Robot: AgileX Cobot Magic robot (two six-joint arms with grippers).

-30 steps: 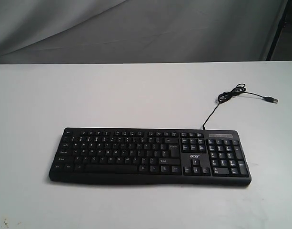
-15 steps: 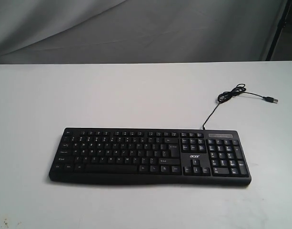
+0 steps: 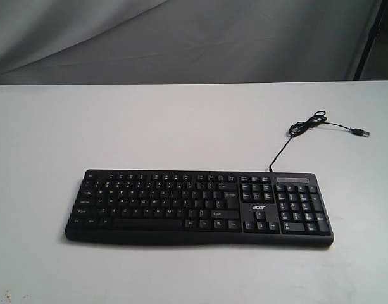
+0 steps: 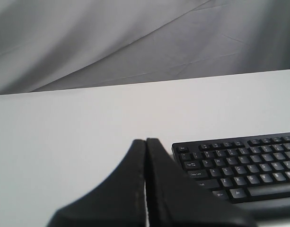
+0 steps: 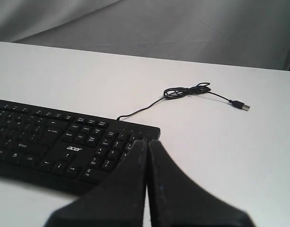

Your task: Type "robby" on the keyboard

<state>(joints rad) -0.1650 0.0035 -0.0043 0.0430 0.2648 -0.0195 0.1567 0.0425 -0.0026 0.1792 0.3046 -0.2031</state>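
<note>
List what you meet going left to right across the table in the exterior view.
On the keyboard: letter keys → acer logo → number pad; then, off the keyboard, the USB plug, farthest right.

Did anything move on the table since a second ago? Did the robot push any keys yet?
Nothing visibly changed. The keyboard lies in the same spot on the table, and its cable is looped the same way. No claw has come over the keys in the exterior view. Right now the left claw and the right claw are both shut.
</note>
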